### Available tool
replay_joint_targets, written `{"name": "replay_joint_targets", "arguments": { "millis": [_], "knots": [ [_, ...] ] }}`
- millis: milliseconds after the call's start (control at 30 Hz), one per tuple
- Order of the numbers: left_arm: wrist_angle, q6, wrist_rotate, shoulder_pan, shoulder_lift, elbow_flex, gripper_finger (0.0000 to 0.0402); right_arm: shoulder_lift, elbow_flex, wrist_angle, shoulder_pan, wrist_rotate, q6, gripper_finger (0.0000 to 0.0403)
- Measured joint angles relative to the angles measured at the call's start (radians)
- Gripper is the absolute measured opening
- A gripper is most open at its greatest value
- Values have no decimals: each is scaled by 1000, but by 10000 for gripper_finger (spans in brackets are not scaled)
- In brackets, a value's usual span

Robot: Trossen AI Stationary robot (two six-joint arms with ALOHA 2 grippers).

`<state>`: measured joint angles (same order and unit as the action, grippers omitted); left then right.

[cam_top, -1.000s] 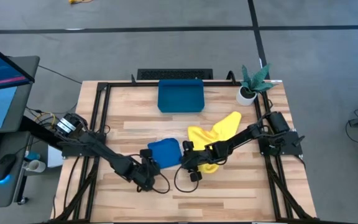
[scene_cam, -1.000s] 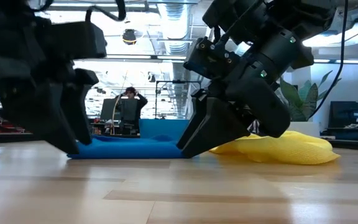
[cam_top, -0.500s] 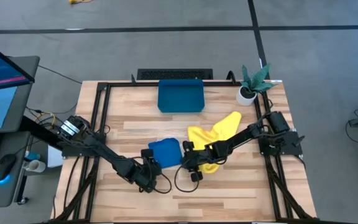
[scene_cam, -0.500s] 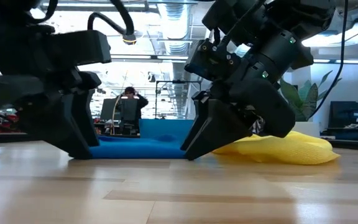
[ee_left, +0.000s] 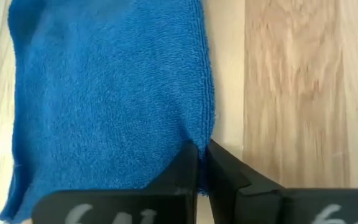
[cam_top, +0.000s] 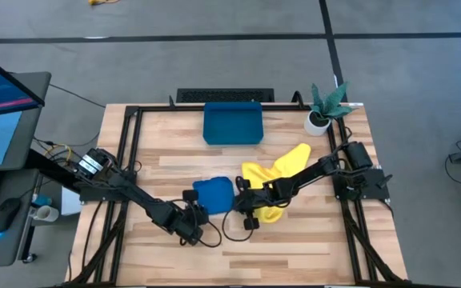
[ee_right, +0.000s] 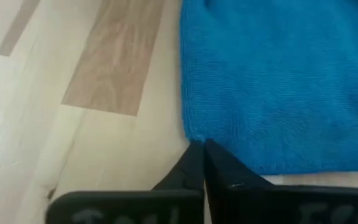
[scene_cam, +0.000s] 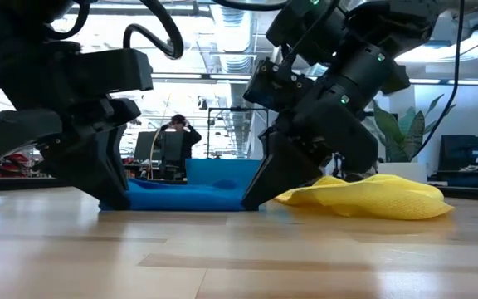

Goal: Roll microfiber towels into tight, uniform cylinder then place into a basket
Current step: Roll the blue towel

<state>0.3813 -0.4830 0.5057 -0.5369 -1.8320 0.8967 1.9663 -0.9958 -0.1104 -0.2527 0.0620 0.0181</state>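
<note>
The blue microfiber towel lies flat on the wooden table near its middle. My left gripper is shut at the towel's near left corner and my right gripper at its near right corner. The yellow microfiber towel lies crumpled on the table just right of the blue one, partly under my right arm. The dark-blue basket stands at the far edge. In the low view both grippers reach down to the tabletop at the blue towel's two ends. My left gripper pinches the blue towel's edge at its near left corner between its two shut fingers, slanting down from the near left. The towel lies on the table, slightly puckered at the fingers. One layer or several, I cannot tell. My right gripper pinches the blue towel's near right corner between its two shut fingers, slanting down from the right, a little from the far side. The corner and the towel beyond it lie flat on the table.
A small white pot with a green plant stands at the far right corner. A black frame runs along the table's sides. Bare wood lies along the near edge. A person sits in the room beyond the table.
Both grippers have shut on the blue towel's near corners. My left gripper has gone a little toward the table's right edge, up to the towel. The towel still lies on the table.
</note>
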Motion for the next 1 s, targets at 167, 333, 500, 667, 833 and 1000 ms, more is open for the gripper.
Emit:
{"name": "replay_joint_targets", "arguments": {
  "millis": [167,333,500,667,833,1000],
  "knots": [
    [1,-63,-39,0,6,0,14,-1,0,6,-17,-69,-61,14],
    [-11,-169,-162,-1,57,-3,14,-5,-2,11,-45,-171,-143,5],
    [-63,-304,-374,-2,120,-5,10,-5,-49,13,-66,-341,-238,11],
    [-157,-371,-544,-3,125,-5,13,-4,-96,19,-75,-399,-298,4],
    [-126,-436,-567,24,124,-5,14,-2,-99,23,-49,-359,-408,8],
    [-91,-473,-563,49,124,-5,14,5,-99,52,-14,-299,-464,11]
  ]
}}
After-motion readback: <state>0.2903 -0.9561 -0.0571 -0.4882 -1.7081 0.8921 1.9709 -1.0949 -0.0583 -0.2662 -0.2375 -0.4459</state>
